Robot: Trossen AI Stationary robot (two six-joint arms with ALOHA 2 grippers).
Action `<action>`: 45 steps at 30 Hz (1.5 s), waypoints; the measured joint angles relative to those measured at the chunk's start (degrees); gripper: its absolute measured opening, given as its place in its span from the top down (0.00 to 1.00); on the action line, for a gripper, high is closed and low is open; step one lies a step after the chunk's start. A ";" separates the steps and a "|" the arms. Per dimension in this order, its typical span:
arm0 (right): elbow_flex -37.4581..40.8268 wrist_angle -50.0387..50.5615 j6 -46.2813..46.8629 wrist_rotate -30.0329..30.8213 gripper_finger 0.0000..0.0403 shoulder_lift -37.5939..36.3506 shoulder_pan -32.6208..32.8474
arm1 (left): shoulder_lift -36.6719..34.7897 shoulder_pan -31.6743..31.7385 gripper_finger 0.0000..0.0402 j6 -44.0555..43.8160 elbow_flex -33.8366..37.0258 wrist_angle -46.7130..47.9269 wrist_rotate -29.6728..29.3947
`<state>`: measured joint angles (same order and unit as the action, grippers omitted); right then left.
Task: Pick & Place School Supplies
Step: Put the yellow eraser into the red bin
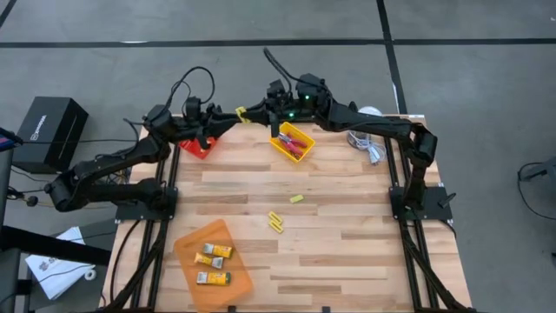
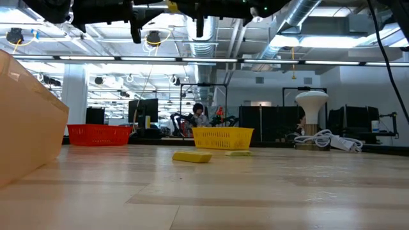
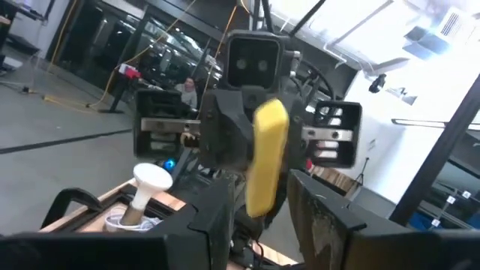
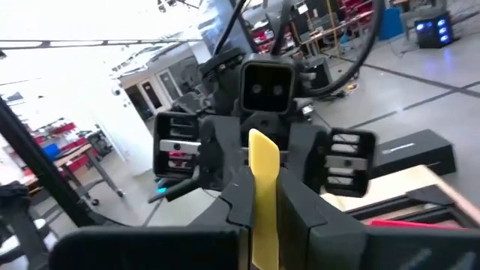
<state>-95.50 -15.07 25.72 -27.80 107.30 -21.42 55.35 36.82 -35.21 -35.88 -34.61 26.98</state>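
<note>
Both arms are raised above the table's far edge and face each other. A thin yellow stick is between them, also seen in the low view as the yellow stick. My right gripper is shut on it. My left gripper is open, with a finger on either side of the stick; I see no touch. More yellow sticks lie flat on the table. Yellow-and-white packs lie in the orange tray. Red-handled tools lie in the yellow tray. My right gripper pinches the yellow stick between its two fingers. It comes level from the table's right, and the stick stands across the fingers. The stick's ends poke out crosswise at the fingertips. The stick is lifted clear, high above the table.
A red tray sits at the far left corner. A white lamp-like object with a coiled cable is at the far right. The wooden table shows bare boards in the middle and on its right. A person sits in the room behind.
</note>
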 joint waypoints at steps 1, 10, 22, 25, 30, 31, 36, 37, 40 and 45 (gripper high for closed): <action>0.00 -0.39 0.29 0.03 0.95 0.10 0.16 | 0.01 -0.31 0.70 -0.01 0.00 0.01 -0.23; 0.00 -1.04 0.02 2.19 0.95 0.01 0.78 | 4.07 -4.08 0.70 -1.26 -0.07 -5.65 -2.76; -0.05 -1.85 0.48 2.58 0.95 -0.19 0.64 | 11.11 -5.18 0.71 0.16 -6.03 -7.13 -2.14; -0.04 -1.90 0.70 2.32 0.95 -0.12 0.71 | 11.32 -5.20 0.74 0.27 -6.03 -6.62 -1.81; -0.04 -1.83 0.89 1.74 0.95 -0.09 0.76 | 10.86 -4.51 0.79 0.72 -6.03 -6.25 -0.41; -0.04 -1.94 0.89 1.72 0.95 -0.06 0.81 | 10.67 -3.96 0.79 0.70 -6.03 -6.23 0.80; -0.04 -2.05 0.87 0.94 0.95 -0.06 0.70 | 9.26 0.23 0.80 -0.90 -6.03 -5.87 5.64; -0.04 -2.04 0.87 0.92 0.95 -0.08 0.64 | 9.13 0.90 0.80 -1.55 -6.03 -6.02 6.21; -0.04 -1.88 0.87 0.90 0.95 -0.08 0.62 | 9.11 1.90 0.80 -2.62 -6.03 -6.12 7.96; -0.04 -1.88 0.85 0.65 0.95 -0.08 0.62 | 9.21 1.43 0.80 -2.65 -6.03 -6.12 7.76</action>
<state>-95.55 -16.95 26.57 -27.15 107.22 -20.80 64.56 38.25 -37.86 -41.91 -40.73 34.74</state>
